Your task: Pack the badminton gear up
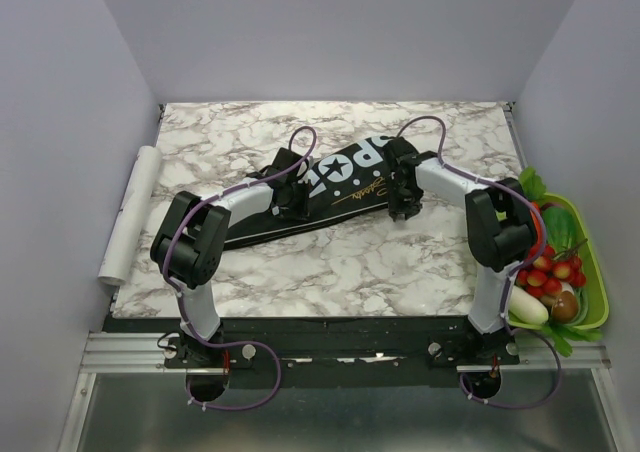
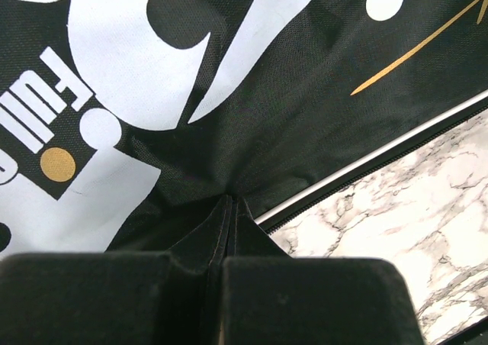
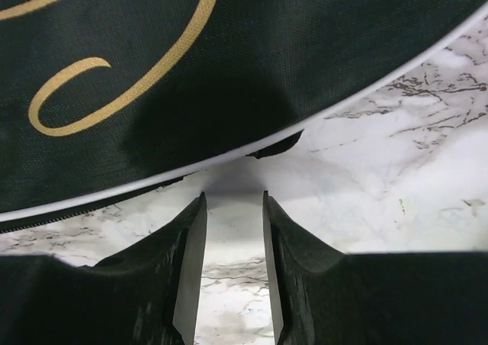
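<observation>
The long black bag (image 1: 340, 184) with white lettering lies diagonally across the marble table (image 1: 330, 262), its narrow end toward the near left. My left gripper (image 1: 292, 200) rests on its middle. In the left wrist view it (image 2: 229, 207) is shut, pinching a tented fold of the bag's black fabric (image 2: 267, 93). My right gripper (image 1: 405, 205) is at the bag's wide end. In the right wrist view it (image 3: 232, 201) is open and empty over bare marble, just short of the bag's white-piped edge (image 3: 191, 55). The two rackets are out of view.
A white roll (image 1: 130, 212) lies along the table's left edge. A green basket (image 1: 590, 262) of toy vegetables stands off the right edge beside the right arm. Grey walls enclose the table on the left, back and right.
</observation>
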